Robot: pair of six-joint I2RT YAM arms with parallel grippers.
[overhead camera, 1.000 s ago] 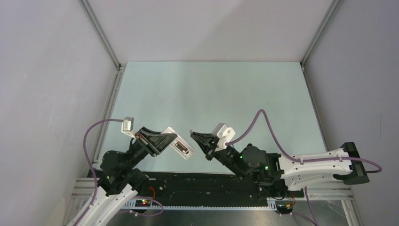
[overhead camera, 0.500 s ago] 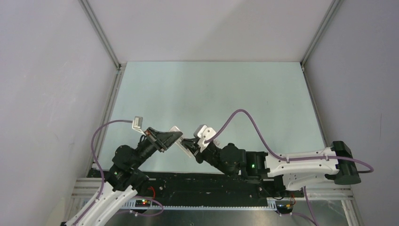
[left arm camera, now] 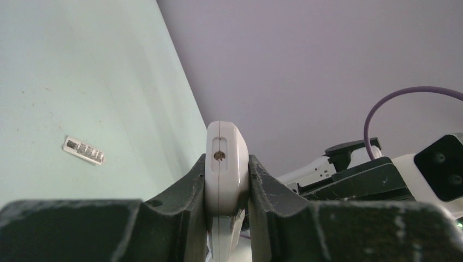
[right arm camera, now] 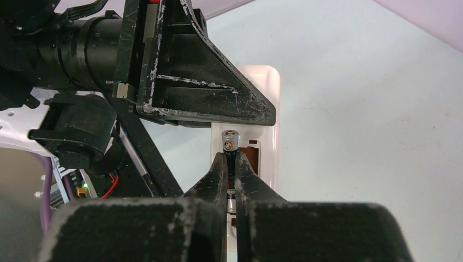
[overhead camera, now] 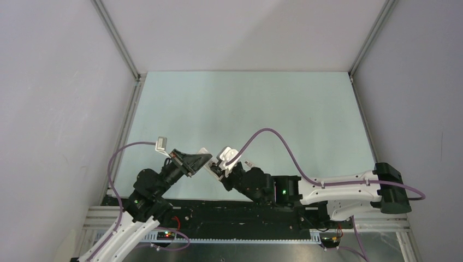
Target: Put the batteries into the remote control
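Well, clamping slim white remote [left arm camera: 225, 158] in left gripper [left arm camera: 226, 183], pinching tiny dark metal-tipped battery [right arm camera: 230, 139] in right gripper [right arm camera: 232, 164] over recess [right arm camera: 254, 155]. Not seated yet, seemingly.

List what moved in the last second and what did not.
The right gripper swung left across the gap, bringing its battery up to the recess in the remote control. The left gripper shifted slightly toward it. Unchanged: left shut on the remote control, right shut on the battery.
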